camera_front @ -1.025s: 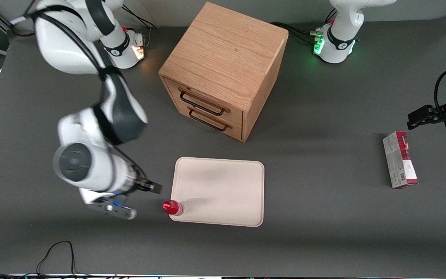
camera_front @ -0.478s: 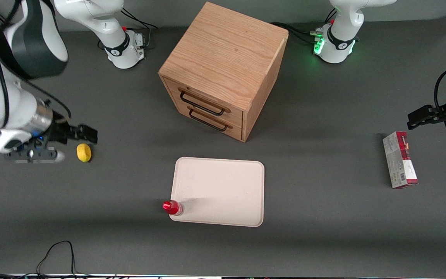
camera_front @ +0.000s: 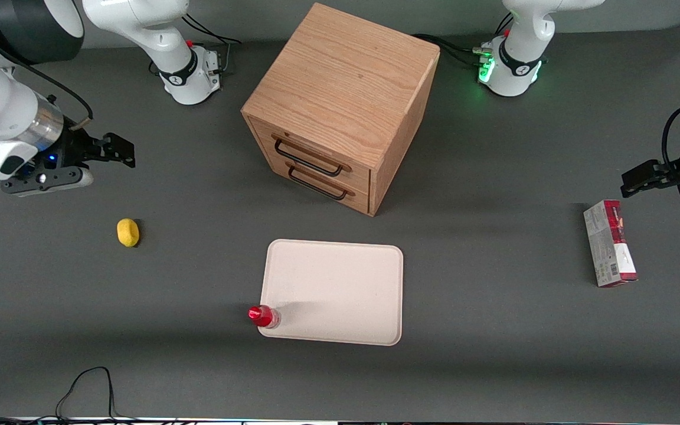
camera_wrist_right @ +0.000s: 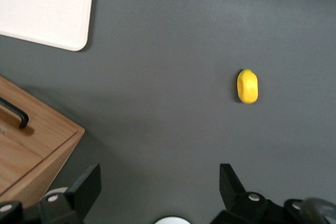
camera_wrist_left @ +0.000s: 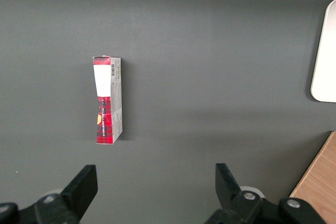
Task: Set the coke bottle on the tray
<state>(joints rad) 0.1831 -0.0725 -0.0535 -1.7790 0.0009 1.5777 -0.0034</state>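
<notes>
Jaws: spread wide and empty; in the right wrist view the two fingers (camera_wrist_right: 86, 187) stood well apart with only bare table between them.
Gripper: the gripper (camera_front: 117, 149) hung above the table toward the working arm's end, near that arm's base and well apart from the tray.
Coke bottle: the coke bottle (camera_front: 263, 316) stood upright, red cap up, at the tray corner nearest the front camera on the working arm's side, its base seemingly just inside the rim.
Tray: the cream tray (camera_front: 340, 283) lay flat in front of the wooden two-drawer cabinet (camera_front: 340, 100), otherwise bare.
Other things: a yellow lemon-like lump (camera_front: 128, 232) lay on the table between gripper and tray; a red-and-grey carton (camera_front: 610, 243) lay toward the parked arm's end.
Progress: judged done or nearly so, since the bottle sat on the tray with nothing holding it.
Left to do: likely nothing, though whether the base rested fully on the tray floor or partly on the rim could not be told.
</notes>
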